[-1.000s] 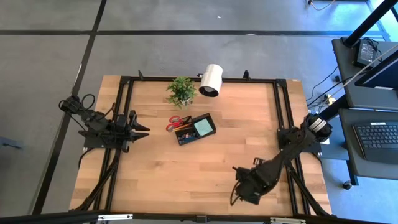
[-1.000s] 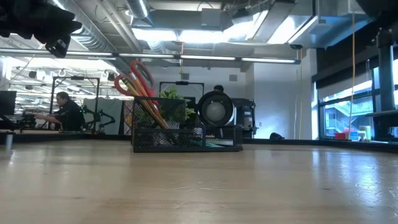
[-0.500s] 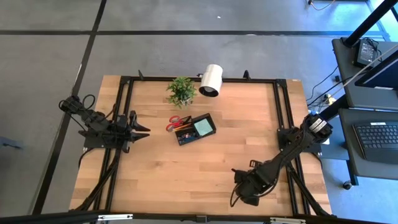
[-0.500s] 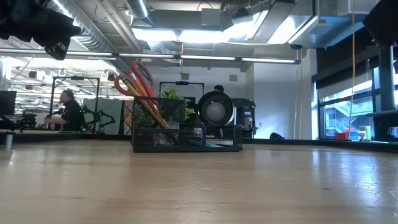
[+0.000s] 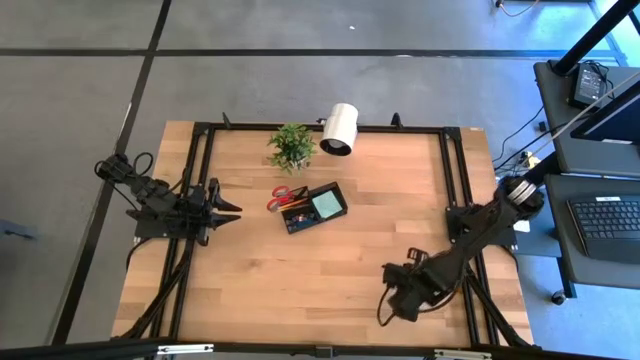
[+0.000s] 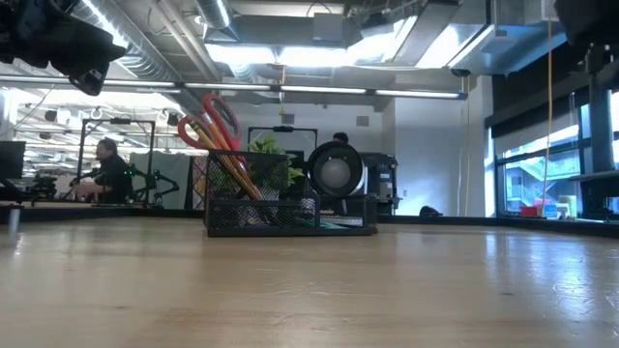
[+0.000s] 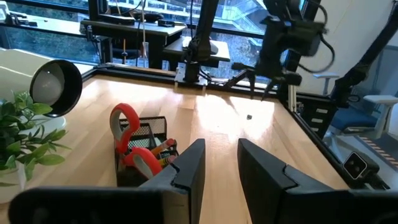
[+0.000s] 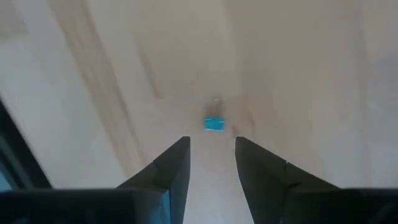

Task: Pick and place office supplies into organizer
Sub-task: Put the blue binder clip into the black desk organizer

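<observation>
The black organizer (image 5: 315, 208) stands mid-table, a little toward the far edge. It holds the teal note pad (image 5: 326, 205) and pencils (image 6: 235, 172). The red-handled scissors (image 6: 218, 121) stand in its left end, handles up. A small blue piece (image 8: 214, 124) lies flat on the wood near the front right. My right gripper (image 8: 211, 149) hangs open above it, pointing down, with the piece just beyond the fingertips. My left gripper (image 7: 217, 158) waits open at the table's left edge, pointing level toward the organizer.
A green potted plant (image 5: 291, 146) and a white cylindrical lamp (image 5: 340, 128) stand at the far edge behind the organizer. A black metal frame (image 5: 450, 180) runs along the table's sides. Bare wood lies between the organizer and my right gripper (image 5: 397, 296).
My right gripper has shifted slightly toward the table's right edge and sunk a little, staying open. The organizer and its contents have not moved.
</observation>
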